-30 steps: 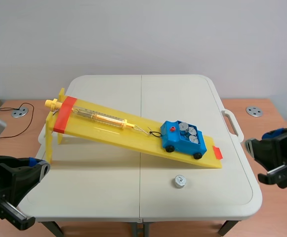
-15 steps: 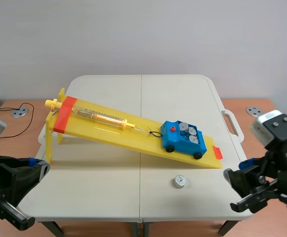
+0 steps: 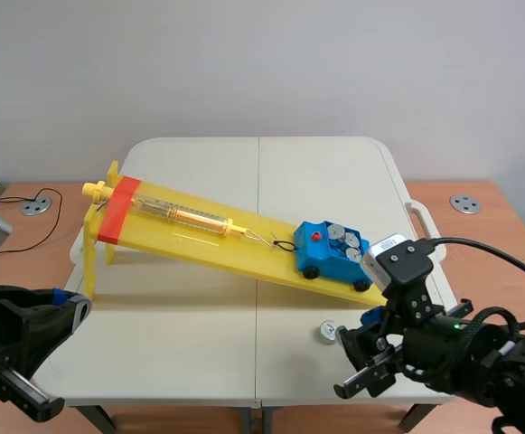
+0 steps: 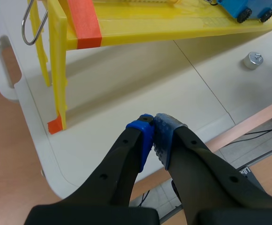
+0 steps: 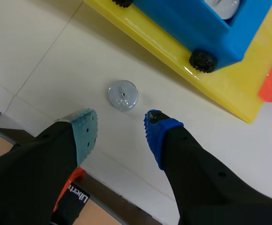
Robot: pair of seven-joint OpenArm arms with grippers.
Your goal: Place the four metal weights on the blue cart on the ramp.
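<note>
A blue cart [image 3: 332,253] with black wheels sits low on the yellow ramp [image 3: 199,237], with three metal weights [image 3: 343,239] showing in its tray. A single round metal weight [image 3: 327,332] lies on the white table in front of the ramp's low end. My right gripper [image 3: 354,360] hovers just beside it. In the right wrist view the weight [image 5: 122,95] lies just ahead of my open right gripper [image 5: 119,129], with the cart [image 5: 196,28] beyond. My left gripper [image 4: 153,137] is shut on nothing near the table's front left corner, far from the weight [image 4: 253,60].
A clear spring scale [image 3: 182,214] lies along the ramp, tied by a string to the cart. The ramp's tall legs [image 4: 58,70] stand ahead of my left gripper. The table's handle [image 3: 424,228] sticks out at the right edge.
My right arm has swung in from the table's right side toward the loose weight and now hangs over the front edge beside it. The left arm, cart and weight have not moved.
</note>
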